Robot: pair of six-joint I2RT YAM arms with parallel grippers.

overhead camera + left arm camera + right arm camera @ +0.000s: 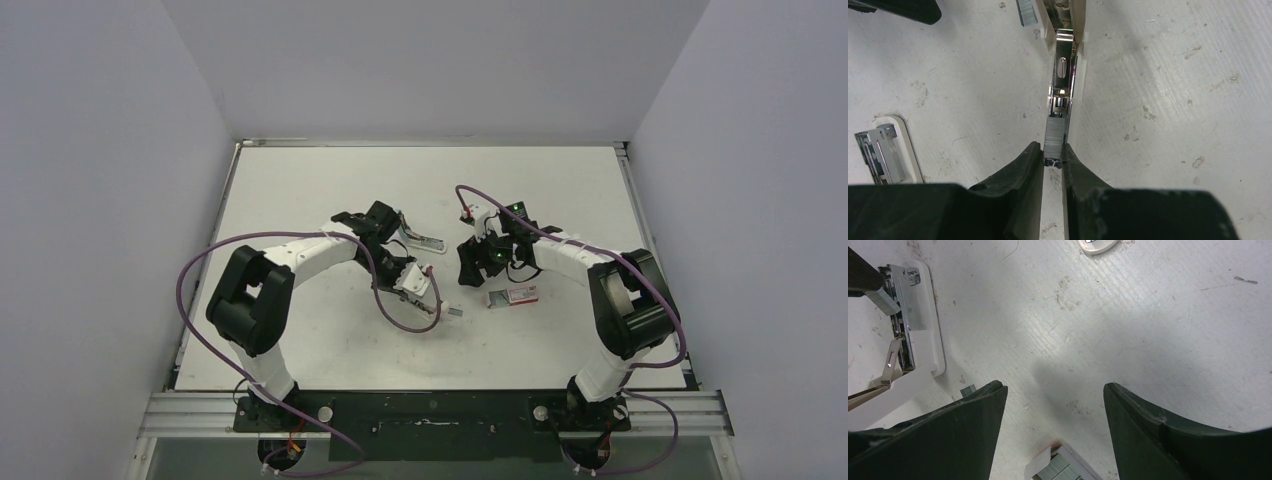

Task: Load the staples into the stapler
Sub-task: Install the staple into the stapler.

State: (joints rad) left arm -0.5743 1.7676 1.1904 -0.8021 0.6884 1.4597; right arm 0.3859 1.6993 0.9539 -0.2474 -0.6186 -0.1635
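Left gripper (1052, 156), jaws clamped on a staple strip (1055, 137), lines it up with the magazine of the open stapler (1064, 70) for insertion; right gripper (1055, 390) jaws stand apart, empty, above the surface (1148, 315).

left arm (300, 258) is bent hard at the elbow, forearm reaching forward and inward, wrist folded back so the left gripper (1052, 156) points down and toward the bases. Its jaws are almost together, fingertips (1034, 152) pinching one end of the staples (1054, 136). right arm (575, 262) roughly mirrors it: elbow out, forearm angled inward. The right gripper (1055, 390) is aimed downward, jaws spread wide. In the top view the two grippers sit near each other, not touching.
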